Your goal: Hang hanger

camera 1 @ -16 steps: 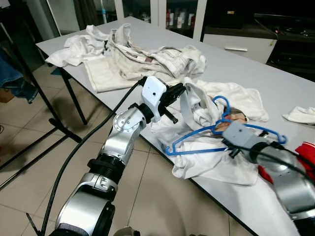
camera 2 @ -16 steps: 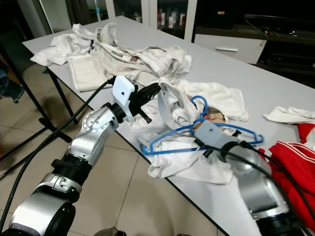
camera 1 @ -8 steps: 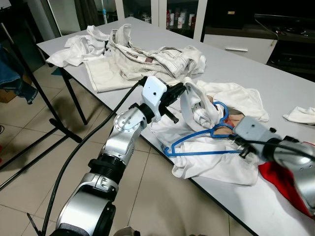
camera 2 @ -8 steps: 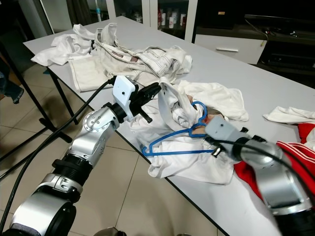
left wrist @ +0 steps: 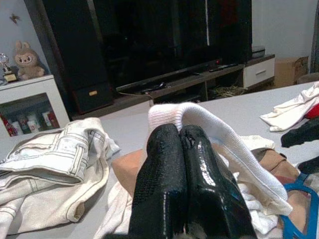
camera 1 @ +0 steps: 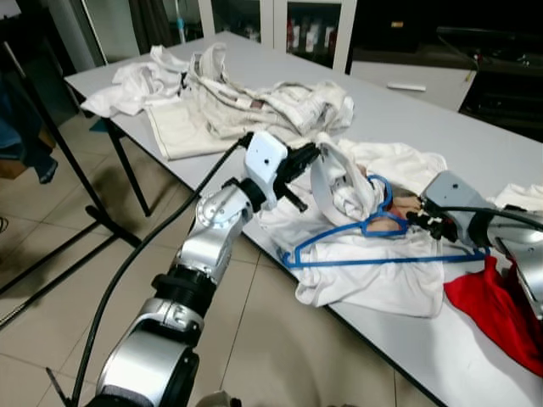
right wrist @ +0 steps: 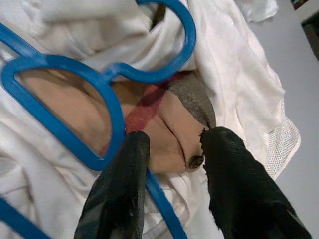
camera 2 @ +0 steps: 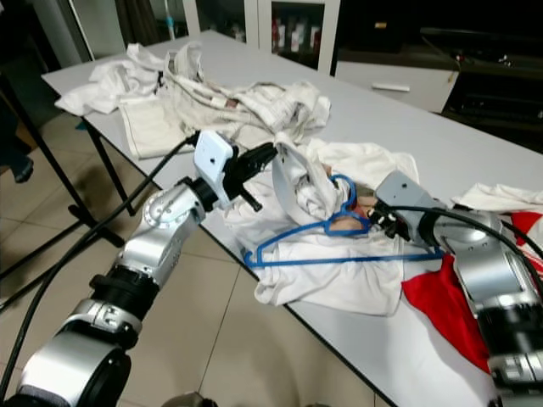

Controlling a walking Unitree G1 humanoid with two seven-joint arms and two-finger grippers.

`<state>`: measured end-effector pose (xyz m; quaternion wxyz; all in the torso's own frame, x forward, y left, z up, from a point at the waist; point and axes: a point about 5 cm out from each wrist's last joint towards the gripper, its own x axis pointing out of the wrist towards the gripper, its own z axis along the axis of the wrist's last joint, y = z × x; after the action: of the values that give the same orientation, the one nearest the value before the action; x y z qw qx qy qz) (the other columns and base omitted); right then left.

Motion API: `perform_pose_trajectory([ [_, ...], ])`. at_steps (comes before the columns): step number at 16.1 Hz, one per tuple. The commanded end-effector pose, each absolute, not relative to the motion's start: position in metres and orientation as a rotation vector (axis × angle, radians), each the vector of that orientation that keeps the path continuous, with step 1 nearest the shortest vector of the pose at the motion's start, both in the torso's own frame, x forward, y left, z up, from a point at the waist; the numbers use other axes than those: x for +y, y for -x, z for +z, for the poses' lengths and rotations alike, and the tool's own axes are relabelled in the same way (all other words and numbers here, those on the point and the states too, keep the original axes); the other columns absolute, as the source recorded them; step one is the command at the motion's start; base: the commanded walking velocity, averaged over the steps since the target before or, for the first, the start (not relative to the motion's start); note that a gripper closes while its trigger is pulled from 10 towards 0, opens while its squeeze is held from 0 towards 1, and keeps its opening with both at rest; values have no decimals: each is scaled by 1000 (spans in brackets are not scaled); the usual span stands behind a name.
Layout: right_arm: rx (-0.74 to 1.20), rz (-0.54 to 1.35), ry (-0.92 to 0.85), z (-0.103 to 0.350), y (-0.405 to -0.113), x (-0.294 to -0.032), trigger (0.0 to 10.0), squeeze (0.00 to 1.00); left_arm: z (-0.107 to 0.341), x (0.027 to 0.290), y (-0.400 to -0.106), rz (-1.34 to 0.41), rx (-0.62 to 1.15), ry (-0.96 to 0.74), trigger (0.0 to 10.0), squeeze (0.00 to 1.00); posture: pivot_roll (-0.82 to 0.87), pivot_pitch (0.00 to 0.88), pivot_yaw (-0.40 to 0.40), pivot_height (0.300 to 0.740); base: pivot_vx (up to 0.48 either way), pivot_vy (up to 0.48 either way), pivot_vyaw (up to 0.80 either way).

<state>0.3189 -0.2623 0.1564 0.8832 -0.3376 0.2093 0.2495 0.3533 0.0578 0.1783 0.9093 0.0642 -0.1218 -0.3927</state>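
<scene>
Left pincer [camera 1: 316,156] clamped on white garment [camera 1: 339,182] above desk [camera 1: 424,119] edge, right pincer [camera 2: 377,222] fingers apart, beside blue hanger [camera 2: 339,237] on the garment

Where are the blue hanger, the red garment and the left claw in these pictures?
blue hanger [camera 1: 373,259]: left eye view, on its long bottom bar.
red garment [camera 1: 489,309]: left eye view, on the cloth's middle, near the table edge.
left claw [left wrist: 180,135]: left wrist view, where the two shut fingertips meet.
</scene>
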Motion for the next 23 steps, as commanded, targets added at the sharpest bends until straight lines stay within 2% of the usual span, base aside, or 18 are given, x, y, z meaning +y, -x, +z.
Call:
perform_pose_trajectory([
  [1, 436, 545, 718, 157, -322, -261, 10000, 1000, 179, 61, -354, -802, -253, -150, 10000, 0, -20, 0, 23, 723, 0, 0, 0],
  [3, 472, 617, 724, 153, -327, -261, 10000, 1000, 179, 61, -354, -799, -254, -151, 10000, 0, -20, 0, 23, 723, 0, 0, 0],
  [9, 533, 679, 678, 151, -327, -274, 10000, 1000, 179, 60, -353, -803, -254, -150, 10000, 0, -17, 0, 26, 723, 0, 0, 0],
  [10, 552, 691, 682, 149, -326, -277, 10000, 525, 179, 60, -353, -804, -255, -151, 10000, 0, -17, 0, 26, 723, 0, 0, 0],
  [11, 562, 689, 692, 148, -326, -279, 10000, 110, 179, 60, -353, -804, -255, -151, 10000, 0, -17, 0, 26, 723, 0, 0, 0],
  [12, 575, 680, 703, 146, -326, -281, 10000, 0, 180, 60, -354, -804, -255, -152, 10000, 0, -16, 0, 26, 723, 0, 0, 0],
  [18, 616, 677, 671, 148, -327, -290, 9765, 0, 180, 61, -354, -803, -256, -155, 10000, 0, -15, 0, 27, 723, 0, 0, 0],
  [19, 638, 689, 671, 145, -325, -291, 6235, 0, 180, 60, -354, -804, -256, -155, 10000, 0, -20, 0, 27, 723, 0, 0, 0],
  [20, 660, 711, 665, 142, -322, -290, 4941, 0, 180, 60, -354, -805, -257, -155, 10000, 0, -21, 0, 28, 723, 0, 0, 0],
  [23, 684, 724, 667, 136, -319, -290, 4588, 0, 180, 59, -354, -807, -258, -155, 10000, 0, -22, 0, 30, 723, 0, 0, 0],
])
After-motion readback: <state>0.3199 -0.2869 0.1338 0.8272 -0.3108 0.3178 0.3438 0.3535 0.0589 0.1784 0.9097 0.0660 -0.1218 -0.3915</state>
